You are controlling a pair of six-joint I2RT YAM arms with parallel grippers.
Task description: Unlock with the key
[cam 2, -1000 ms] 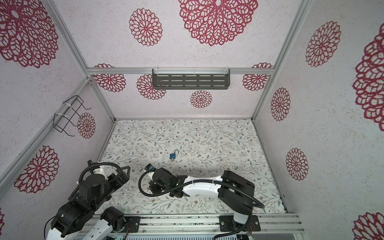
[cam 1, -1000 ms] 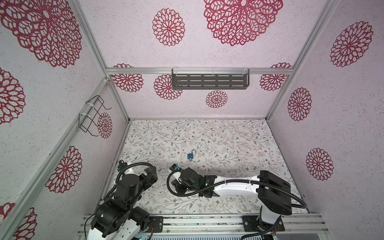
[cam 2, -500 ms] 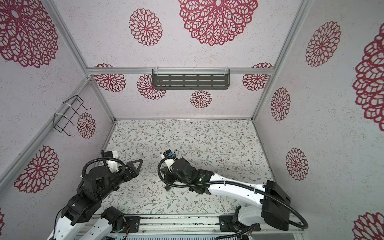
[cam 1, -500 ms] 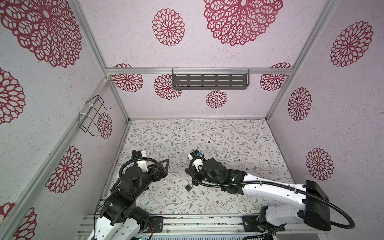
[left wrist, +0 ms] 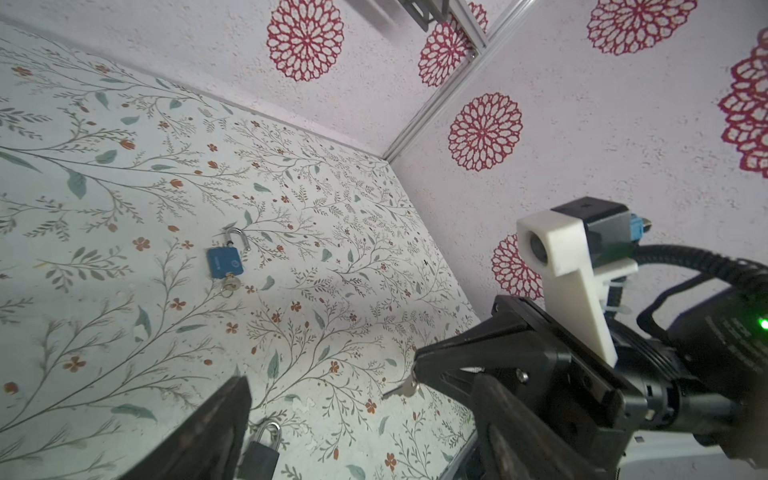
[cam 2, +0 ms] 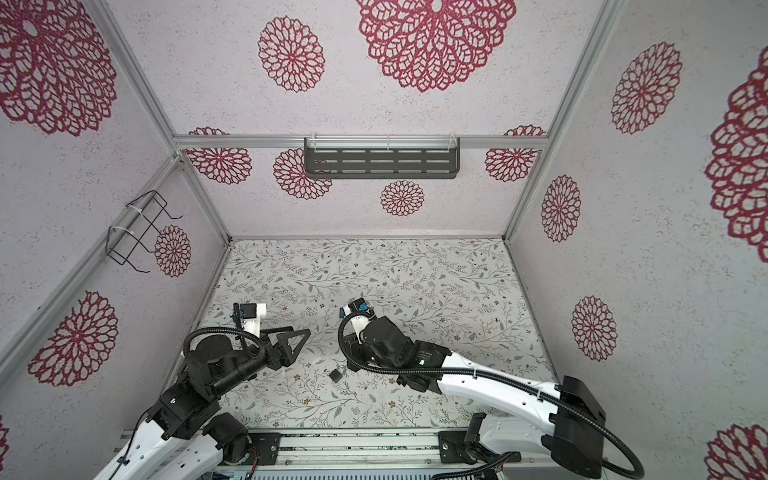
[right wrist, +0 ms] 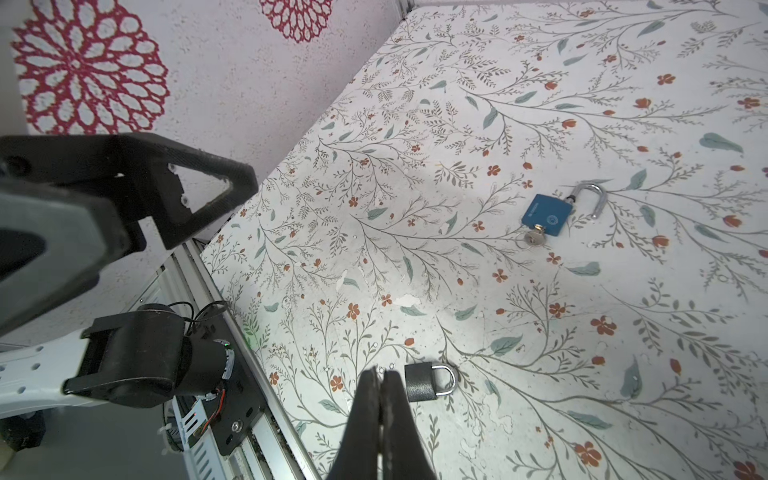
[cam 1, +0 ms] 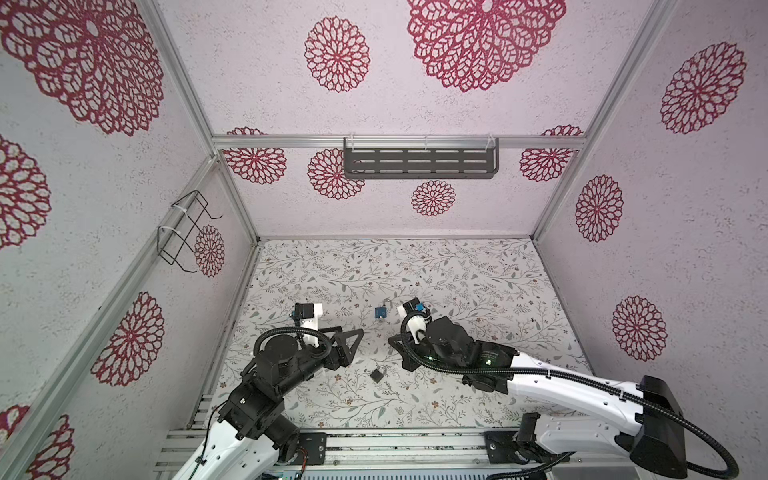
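A small black padlock [cam 1: 377,374] [cam 2: 336,374] lies shut on the floral table, near the front. My right gripper [right wrist: 379,374] hovers just beside it [right wrist: 422,380] with jaws pressed together. In the left wrist view a silver key [left wrist: 400,390] sticks out of that gripper's tip [left wrist: 417,366]. My left gripper [cam 1: 353,338] [left wrist: 361,384] faces it from the left, open and empty, with the black padlock [left wrist: 259,455] low between its fingers.
A blue padlock [cam 1: 380,312] [right wrist: 544,216] [left wrist: 224,262] lies farther back with its shackle swung open and a second key [right wrist: 532,237] in its keyhole. A dark slotted shelf [cam 1: 419,163] hangs on the back wall and a wire basket [cam 1: 183,232] on the left wall.
My right arm has swung from the front left to the right, uncovering the black padlock. My left arm has reached in toward the middle, its jaws a little narrower.
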